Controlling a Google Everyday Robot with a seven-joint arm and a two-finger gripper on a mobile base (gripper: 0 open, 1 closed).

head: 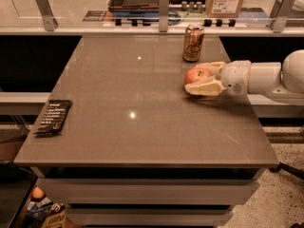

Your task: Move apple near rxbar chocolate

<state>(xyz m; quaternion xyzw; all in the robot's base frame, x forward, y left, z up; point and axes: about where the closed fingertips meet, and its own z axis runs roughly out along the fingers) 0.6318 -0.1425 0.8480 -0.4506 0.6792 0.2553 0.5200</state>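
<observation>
Camera view, gripper: we see the gripper (197,79) low over the right part of the bench (142,94), reaching in from the right edge on a pale arm.
Camera view, fingers: one finger lies behind the apple (195,73) and the other in front of it. We judge them still closing on the fruit, not yet gripping it.
Camera view, apple: it sits between the fingers at the right side of the bench, apparently resting on the surface rather than lifted. A bronze drink can (193,42) stands upright just behind it, apart from both apple and fingers.
Camera view, rxbar chocolate: the rxbar chocolate (53,116) lies flat at the left edge of the bench, well apart from the apple, with nearly the whole width of the top between them.
Done so far: we take the approach as made and the grasp as all but made.
Left to do: the lift, the carry across to the left, and the set-down beside the bar; by our reading, most of the task remains.
Watch for: we would keep the apple from slipping out of the curved fingers, and keep the bar from being nudged off the edge on arrival.
</observation>
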